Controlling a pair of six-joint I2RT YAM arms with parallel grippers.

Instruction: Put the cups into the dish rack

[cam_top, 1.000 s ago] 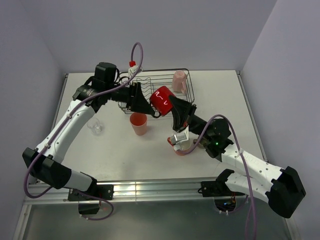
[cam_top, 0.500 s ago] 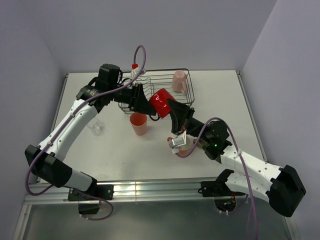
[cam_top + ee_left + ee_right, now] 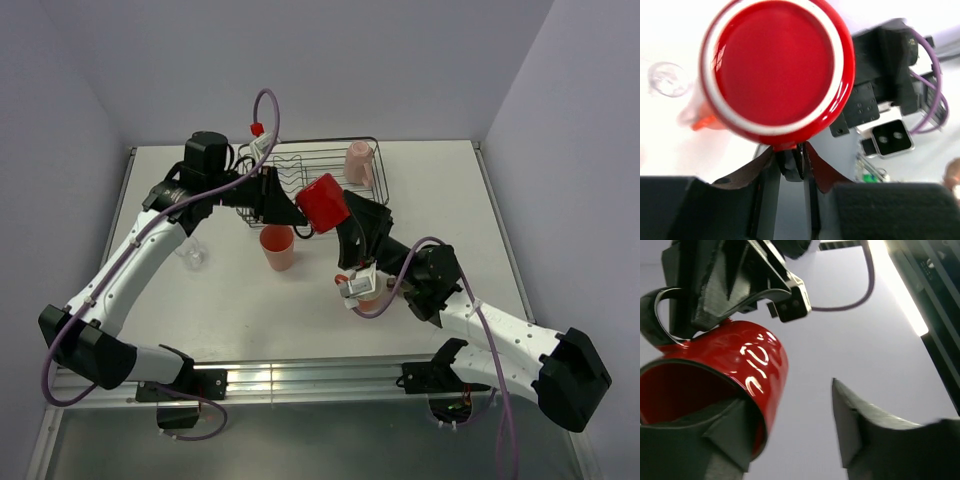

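The red mug (image 3: 322,202) hangs in the air in front of the dish rack (image 3: 320,146). My left gripper (image 3: 292,208) is shut on its handle; in the left wrist view the mug's base (image 3: 777,65) fills the top and the handle (image 3: 789,162) is pinched between the jaws. My right gripper (image 3: 338,208) is open at the mug's mouth: in the right wrist view one finger (image 3: 715,430) sits inside the red mug (image 3: 747,365) and the other finger (image 3: 855,425) stands well clear. A pale pink mug (image 3: 358,160) stands in the rack.
A salmon tumbler (image 3: 278,247) stands just below the held mug, and a clear glass (image 3: 190,254) sits to its left. An orange mug (image 3: 368,296) shows partly under my right arm. Grey walls close in on three sides.
My left gripper has closed on the red mug's handle. My right gripper has opened and let go of the rim. The mug has shifted slightly left.
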